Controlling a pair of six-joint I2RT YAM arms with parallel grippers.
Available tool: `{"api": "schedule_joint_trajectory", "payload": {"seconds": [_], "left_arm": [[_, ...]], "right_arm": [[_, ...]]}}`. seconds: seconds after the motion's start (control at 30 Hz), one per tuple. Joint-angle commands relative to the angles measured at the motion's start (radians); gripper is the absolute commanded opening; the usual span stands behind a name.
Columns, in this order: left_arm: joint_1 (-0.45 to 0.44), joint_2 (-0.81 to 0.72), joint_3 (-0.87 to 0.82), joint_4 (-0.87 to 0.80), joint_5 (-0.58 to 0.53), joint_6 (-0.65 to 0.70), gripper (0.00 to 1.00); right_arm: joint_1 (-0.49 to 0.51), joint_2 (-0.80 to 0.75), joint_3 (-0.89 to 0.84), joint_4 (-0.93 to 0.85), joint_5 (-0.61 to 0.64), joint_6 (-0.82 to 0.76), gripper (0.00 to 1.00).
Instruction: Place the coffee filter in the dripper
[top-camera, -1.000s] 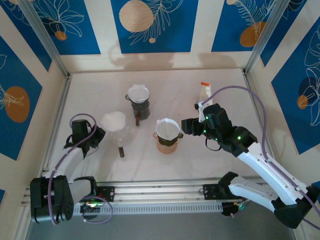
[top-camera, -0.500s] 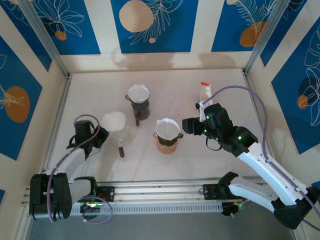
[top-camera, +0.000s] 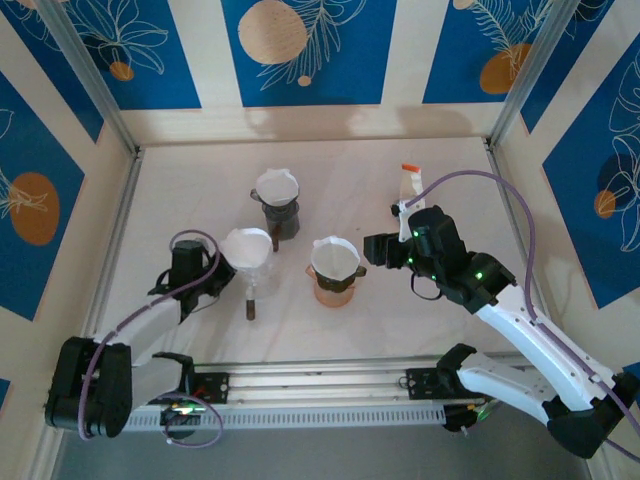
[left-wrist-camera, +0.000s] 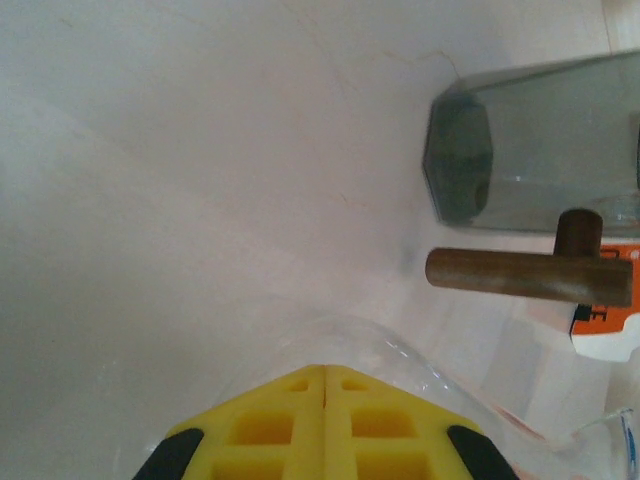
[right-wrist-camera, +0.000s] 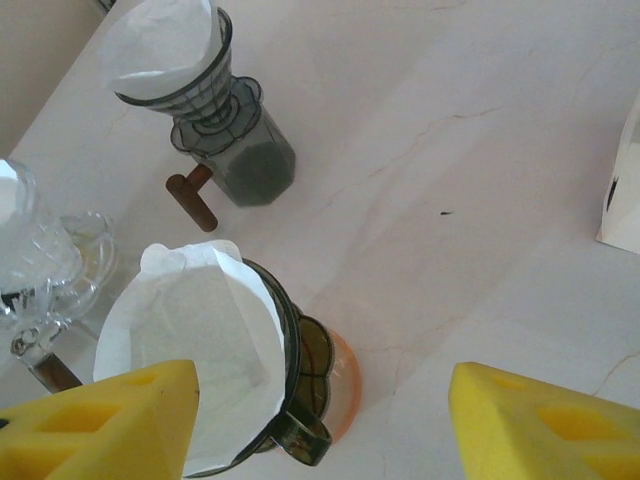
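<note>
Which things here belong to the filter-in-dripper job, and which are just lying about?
Job: clear glass dripper and its paper filter, at the shut left gripper; filter-lined amber dripper, before the open right gripper.
Lying about: filter-lined grey dripper; white packet with orange top.

White packet (top-camera: 408, 186) with an orange end, at the far right of the pale marbled tabletop (top-camera: 200, 180). Blue wall panels (top-camera: 305, 50) with orange discs and white leaf outlines all round.

No lettering is readable; dark marks on the orange-and-white packet (left-wrist-camera: 603, 328), right of the left gripper (left-wrist-camera: 325, 375), are too blurred.
</note>
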Motion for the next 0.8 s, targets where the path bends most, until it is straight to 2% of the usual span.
{"api": "schedule_joint_trajectory", "payload": {"seconds": [0.0,0.23,0.37,0.5,0.7,0.77], "left_arm": [[-0.059,0.039,-0.002,0.054,-0.033,-0.044,0.00],[-0.160,0.113,0.013,0.124,-0.062,-0.077,0.00],[-0.164,0.111,0.007,0.114,-0.084,-0.084,0.00],[-0.121,0.039,0.005,0.030,-0.112,-0.050,0.00],[0.004,-0.117,0.068,-0.186,-0.159,0.084,0.00],[0.034,-0.160,0.111,-0.260,-0.202,0.140,0.12]], "right_arm": [[-0.005,0.006,-0.008,0.031,-0.006,0.019,0.68],[-0.004,0.016,-0.010,0.037,-0.008,0.028,0.68],[-0.004,0.021,-0.006,0.037,-0.009,0.030,0.68],[-0.004,0.022,-0.006,0.034,-0.003,0.030,0.68],[-0.005,0.027,-0.005,0.037,0.011,0.030,0.68],[-0.007,0.026,-0.006,0.041,0.022,0.029,0.69]]}}
